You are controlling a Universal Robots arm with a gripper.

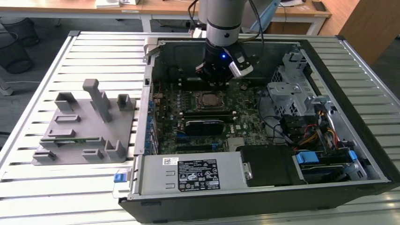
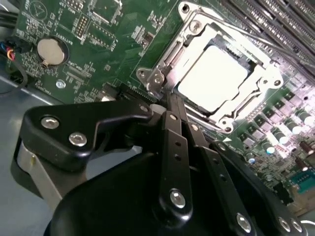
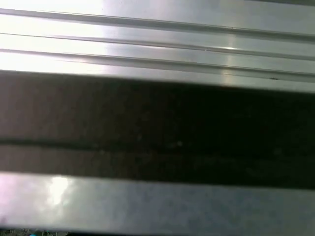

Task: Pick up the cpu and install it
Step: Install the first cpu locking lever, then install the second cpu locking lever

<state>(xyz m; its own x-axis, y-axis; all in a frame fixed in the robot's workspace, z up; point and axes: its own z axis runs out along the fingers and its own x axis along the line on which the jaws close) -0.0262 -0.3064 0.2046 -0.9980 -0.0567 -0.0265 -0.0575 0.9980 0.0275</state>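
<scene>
The arm stands nearly upright inside the open computer case point(image 1: 350, 112), its gripper point(image 1: 214, 83) hanging just above the motherboard point(image 1: 187, 105) at the socket's far edge. Its fingers point(image 2: 173, 110) are pressed together, holding nothing. The cpu point(image 2: 212, 78) sits seated in the socket frame point(image 2: 256, 105), right beside the fingertips. The case walls hem the arm closely; the grey holder point(image 1: 81, 126) stands well apart on the slatted table point(image 1: 44, 187).

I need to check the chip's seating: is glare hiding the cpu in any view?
In the second wrist view the cpu top is washed out white by glare, its surface unreadable; the gripper near it is sharp. In the exterior view the cpu shows without glare but small.
</scene>
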